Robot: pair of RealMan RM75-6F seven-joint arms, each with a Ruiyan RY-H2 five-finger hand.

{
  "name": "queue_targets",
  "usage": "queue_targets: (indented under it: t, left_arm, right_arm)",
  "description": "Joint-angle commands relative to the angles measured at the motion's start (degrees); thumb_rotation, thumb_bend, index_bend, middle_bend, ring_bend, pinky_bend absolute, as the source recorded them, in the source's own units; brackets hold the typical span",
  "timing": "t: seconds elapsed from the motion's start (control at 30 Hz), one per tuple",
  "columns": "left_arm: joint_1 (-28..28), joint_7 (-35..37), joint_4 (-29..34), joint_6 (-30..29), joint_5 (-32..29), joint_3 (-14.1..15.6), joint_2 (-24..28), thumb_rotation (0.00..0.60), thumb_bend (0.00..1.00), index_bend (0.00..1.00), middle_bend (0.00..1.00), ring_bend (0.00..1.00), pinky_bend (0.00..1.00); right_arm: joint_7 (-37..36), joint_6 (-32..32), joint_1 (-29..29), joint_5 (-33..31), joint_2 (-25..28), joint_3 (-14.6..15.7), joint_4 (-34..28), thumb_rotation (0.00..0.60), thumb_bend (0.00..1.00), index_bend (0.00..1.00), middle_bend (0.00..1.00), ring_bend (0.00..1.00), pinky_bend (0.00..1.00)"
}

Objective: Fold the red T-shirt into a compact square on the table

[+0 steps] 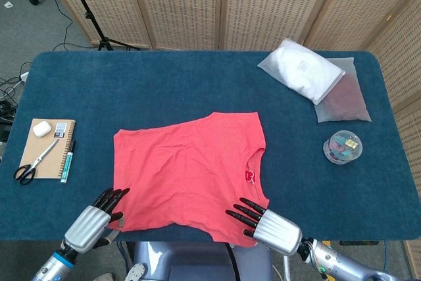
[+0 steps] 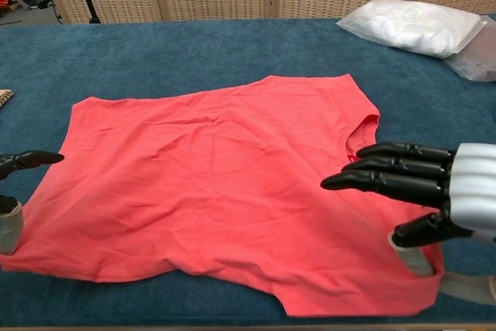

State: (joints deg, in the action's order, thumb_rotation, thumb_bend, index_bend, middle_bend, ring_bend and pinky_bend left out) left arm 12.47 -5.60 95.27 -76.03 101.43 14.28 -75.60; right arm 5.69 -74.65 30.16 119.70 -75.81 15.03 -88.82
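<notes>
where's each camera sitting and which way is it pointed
Head view: high above the near edge, looking down on the whole table; left hand and right hand show at the bottom.
Chest view: low at the near edge, looking across the table; only hand parts show.
Shared: red T-shirt, both hands, white bag.

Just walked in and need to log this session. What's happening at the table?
A two-armed robot is working on a red T-shirt spread flat on a blue table. Its left hand is at the shirt's near left corner and its right hand at the near right corner, both at the edge closest to the robot. Whether either hand actually pinches the cloth is hard to tell. No fold has been made yet; the shirt lies open in a single layer.
</notes>
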Motion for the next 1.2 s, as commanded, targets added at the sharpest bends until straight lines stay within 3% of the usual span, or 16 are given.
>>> queue_targets:
  t: [0.03, 0.33, 0.5, 0.7, 1.0, 1.2]
  left_arm:
    - [-0.4, 0.5, 0.7, -0.3, 1.2, 0.9, 0.7, 0.600, 0.63, 0.73, 0.00, 0.00, 0.00]
    - [-0.1, 2.8, 2.2, 0.3, 3.8, 2.7, 2.8, 0.600, 0.63, 0.73, 0.00, 0.00, 0.00]
    - [0.0, 3.0, 2.4, 0.2, 3.6, 1.9, 2.9, 0.600, 0.63, 0.73, 0.00, 0.00, 0.00]
    - [0.6, 0.2, 4.5, 0.9, -0.7, -2.5, 2.7, 0.600, 0.63, 0.73, 0.00, 0.00, 0.00]
    - [3.5, -4.2, 10.4, 5.1, -12.3, -10.4, 4.4, 0.600, 0.63, 0.73, 0.00, 0.00, 0.00]
    - [7.3, -6.2, 12.1, 10.3, -26.1, -17.6, 4.8, 0.600, 0.63, 0.74, 0.00, 0.00, 0.00]
  right_arm:
    - [0.2, -1.0, -0.4, 1.7, 0.9, 1.2, -0.4, 0.600, 0.52, 0.66, 0.04, 0.00, 0.00]
    - [-0.2, -3.2, -1.4, 5.1, 2.0, 3.1, -0.7, 0.600, 0.52, 0.66, 0.04, 0.00, 0.00]
    - [-0.7, -3.2, -1.6, 4.7, 1.9, 2.6, -0.7, 0.600, 0.52, 0.66, 0.04, 0.00, 0.00]
    - [-4.2, -2.3, -1.0, -0.3, 2.2, -0.4, -1.8, 0.600, 0.52, 0.66, 0.04, 0.00, 0.00]
    - [-10.7, 0.2, 0.8, -10.0, 4.2, -6.2, -4.5, 0.600, 0.52, 0.66, 0.04, 0.00, 0.00]
    - [-16.4, 5.7, 3.6, -20.9, 4.7, -12.4, -5.6, 0.600, 0.52, 0.66, 0.04, 0.00, 0.00]
